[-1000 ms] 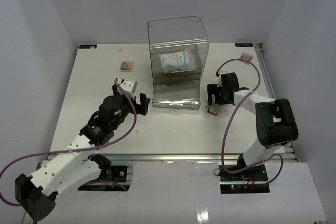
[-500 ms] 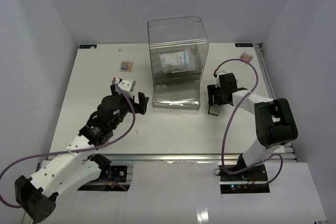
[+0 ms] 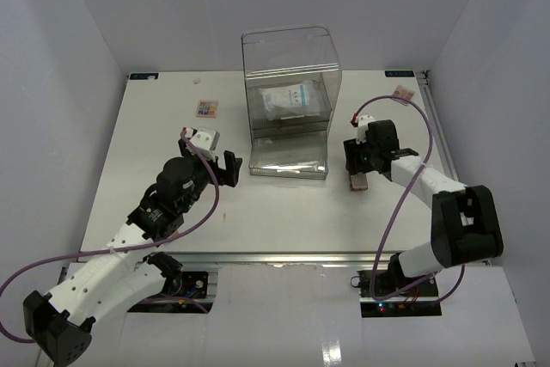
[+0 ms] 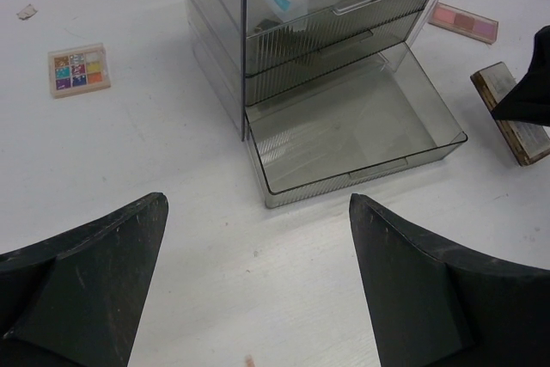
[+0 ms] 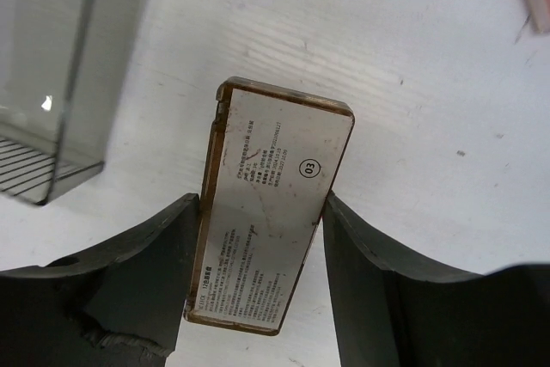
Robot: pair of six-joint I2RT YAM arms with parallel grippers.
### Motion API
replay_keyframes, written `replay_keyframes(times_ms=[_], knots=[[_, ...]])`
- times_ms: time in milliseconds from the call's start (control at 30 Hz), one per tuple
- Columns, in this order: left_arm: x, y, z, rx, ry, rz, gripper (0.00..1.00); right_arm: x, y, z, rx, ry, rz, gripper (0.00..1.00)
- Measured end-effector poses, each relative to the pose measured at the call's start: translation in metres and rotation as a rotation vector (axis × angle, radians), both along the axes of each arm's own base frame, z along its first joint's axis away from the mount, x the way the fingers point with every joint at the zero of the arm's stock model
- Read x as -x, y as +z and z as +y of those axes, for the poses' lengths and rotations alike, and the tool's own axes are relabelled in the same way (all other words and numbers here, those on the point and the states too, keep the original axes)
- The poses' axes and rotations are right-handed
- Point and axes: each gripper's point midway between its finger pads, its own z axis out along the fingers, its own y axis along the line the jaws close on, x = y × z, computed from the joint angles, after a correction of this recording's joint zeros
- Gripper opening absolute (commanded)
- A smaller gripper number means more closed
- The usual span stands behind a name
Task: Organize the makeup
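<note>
My right gripper (image 3: 359, 169) is shut on a gold-edged flat compact (image 5: 271, 204) with a white printed label; both fingers press its long edges, low over the table to the right of the open drawer. The compact also shows in the left wrist view (image 4: 514, 113). My left gripper (image 3: 211, 162) is open and empty, facing the clear drawer box (image 3: 288, 58) from its left front. A multicolour palette (image 3: 207, 108) lies left of the box. A pink palette (image 3: 403, 93) lies at the back right. A pale-blue sachet (image 3: 292, 100) sits in an upper drawer. No lipstick shows.
The box's bottom drawer (image 4: 447, 122) is pulled out toward me and holds nothing. A small scrap (image 3: 197, 81) lies near the back edge. Purple cables loop beside both arms.
My right gripper has shifted slightly right with the compact between its fingers, and its arm has swung outward. My left gripper has drifted a little left and back.
</note>
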Motion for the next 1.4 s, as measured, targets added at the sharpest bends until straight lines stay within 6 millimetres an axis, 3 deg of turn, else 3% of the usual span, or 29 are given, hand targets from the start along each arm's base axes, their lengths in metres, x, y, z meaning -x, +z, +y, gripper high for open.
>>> replay_keyframes(times_ms=[200, 300, 400, 667, 833, 933, 1133, 1167, 1200, 1400], knots=[[0.000, 0.003, 0.001, 0.011, 0.003, -0.014, 0.98, 0.002, 0.068, 0.018, -0.064, 0.170, -0.201, 0.17], [0.000, 0.003, 0.002, 0.012, 0.005, -0.016, 0.98, 0.006, 0.086, 0.030, -0.082, 0.269, -0.260, 0.14], [0.000, 0.003, 0.002, 0.013, 0.006, -0.017, 0.98, 0.008, 0.086, 0.045, -0.062, 0.385, -0.260, 0.13], [-0.002, 0.004, 0.004, 0.014, 0.015, -0.019, 0.98, 0.030, 0.077, 0.131, 0.080, 0.886, -0.289, 0.13], [-0.004, 0.002, 0.007, 0.010, 0.027, -0.014, 0.98, 0.021, 0.078, 0.166, 0.189, 1.054, -0.338, 0.16], [-0.006, 0.000, 0.008, 0.007, 0.034, -0.009, 0.98, 0.001, 0.081, 0.183, 0.249, 1.089, -0.375, 0.23], [-0.009, -0.003, 0.013, 0.002, 0.051, -0.002, 0.98, -0.026, 0.069, 0.189, 0.353, 1.100, -0.382, 0.59], [-0.010, -0.003, 0.013, 0.002, 0.053, -0.002, 0.98, -0.028, 0.063, 0.188, 0.367, 1.100, -0.373, 0.68], [-0.010, -0.003, 0.014, 0.001, 0.055, -0.002, 0.98, -0.029, 0.058, 0.187, 0.379, 1.101, -0.362, 0.88], [-0.011, -0.003, 0.016, 0.002, 0.064, -0.001, 0.98, -0.028, 0.042, 0.181, 0.416, 1.103, -0.326, 0.90]])
